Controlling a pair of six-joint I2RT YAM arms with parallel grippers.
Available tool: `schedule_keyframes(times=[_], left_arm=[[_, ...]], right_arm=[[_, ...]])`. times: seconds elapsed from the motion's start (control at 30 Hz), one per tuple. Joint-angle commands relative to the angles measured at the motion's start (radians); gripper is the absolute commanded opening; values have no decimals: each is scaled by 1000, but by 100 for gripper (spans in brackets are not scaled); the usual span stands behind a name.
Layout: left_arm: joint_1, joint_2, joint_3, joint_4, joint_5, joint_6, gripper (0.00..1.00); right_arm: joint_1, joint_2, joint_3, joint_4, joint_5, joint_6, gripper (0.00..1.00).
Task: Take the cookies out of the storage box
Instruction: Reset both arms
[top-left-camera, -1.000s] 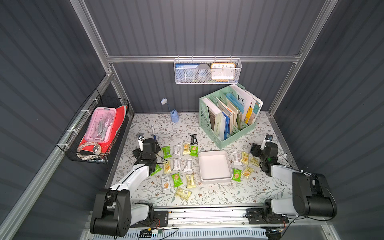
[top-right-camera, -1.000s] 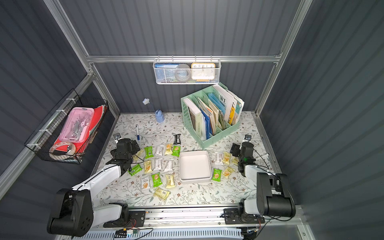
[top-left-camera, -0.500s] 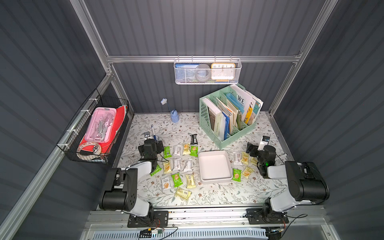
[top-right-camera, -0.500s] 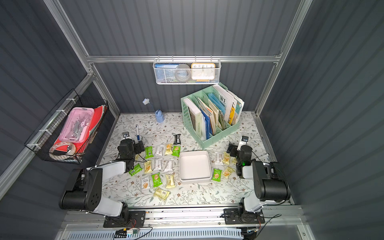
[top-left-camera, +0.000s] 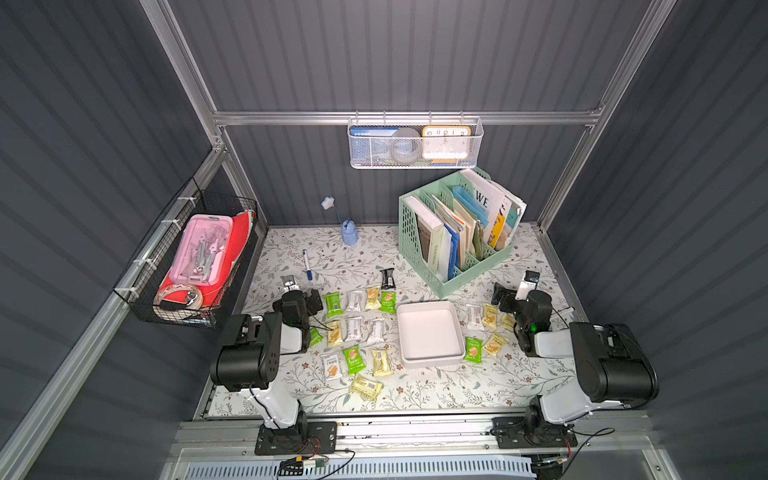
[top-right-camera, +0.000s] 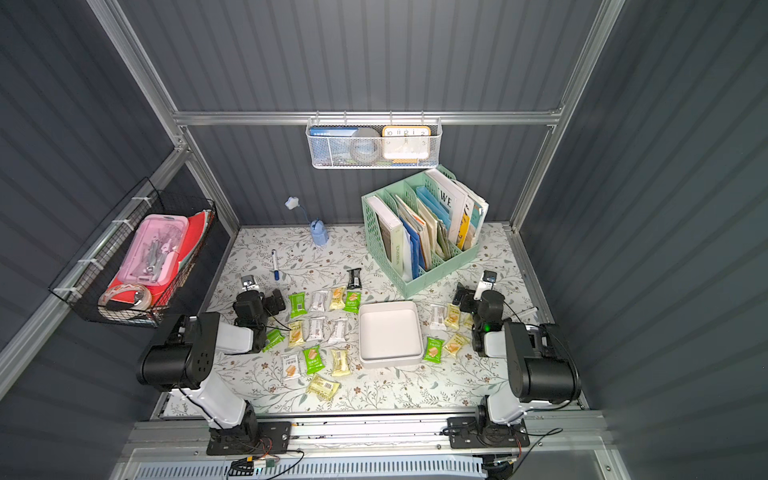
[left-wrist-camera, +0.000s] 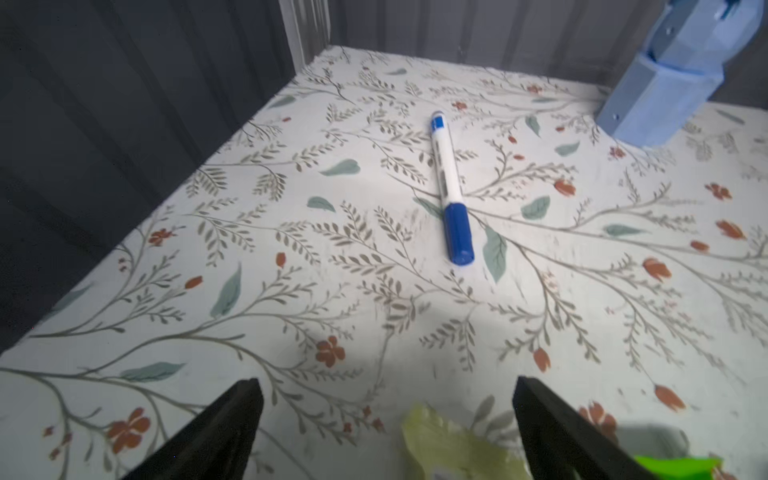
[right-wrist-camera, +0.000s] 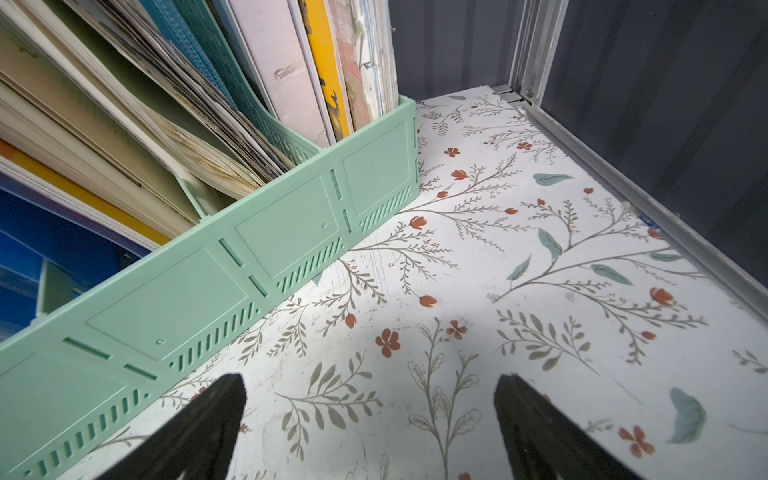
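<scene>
Dark grey ribbed walls enclosed a floral-patterned counter (top-left-camera: 415, 399), seen from overhead. At its middle sat the storage box (top-left-camera: 430, 332), a shallow white tray, empty in both top views. The cookies (top-left-camera: 354, 328), small wrapped packets in green, pale yellow and silver-white, lay flat on the counter in two loose groups. The larger group lay between the box and the left arm, the smaller between the box and the right arm. One black packet (top-left-camera: 387, 278) lay just behind the larger group. Each group lay on the side of its nearer arm, which suggests each arm unloaded toward its own side. The job looked finished.

Both arms were folded low. The left fingers (left-wrist-camera: 228, 424) were spread wide and gripped nothing. A pale-yellow packet (left-wrist-camera: 453, 449) lay on the counter between them, and whether it touched them could not be told. The right fingers (right-wrist-camera: 208, 419) were equally wide and empty, over bare counter beside a mint-green file organizer (right-wrist-camera: 208, 286) full of books and papers.

A blue-capped marker pen (left-wrist-camera: 451, 187) lay ahead of the left fingers, with a small pale-blue stand (top-left-camera: 350, 232) near the back wall. A white mesh basket (top-left-camera: 415, 160) holding a clock hung on the back rail. A black wire basket (top-left-camera: 137, 286) holding a pink case hung on the left wall. Only the laid-out packets lay between either arm and the box.
</scene>
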Motion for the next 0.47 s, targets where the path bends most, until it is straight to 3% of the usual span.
schedule_keyframes(times=[0.0, 0.13, 0.43], left_arm=[[-1, -9, 11, 34, -35, -32, 100], [-1, -8, 27, 12, 23, -17, 100], [1, -7, 22, 23, 31, -17, 100]], right_arm=[[5, -2, 4, 18, -2, -7, 99], [6, -2, 7, 12, 2, -8, 99], [18, -3, 14, -5, 17, -19, 99]])
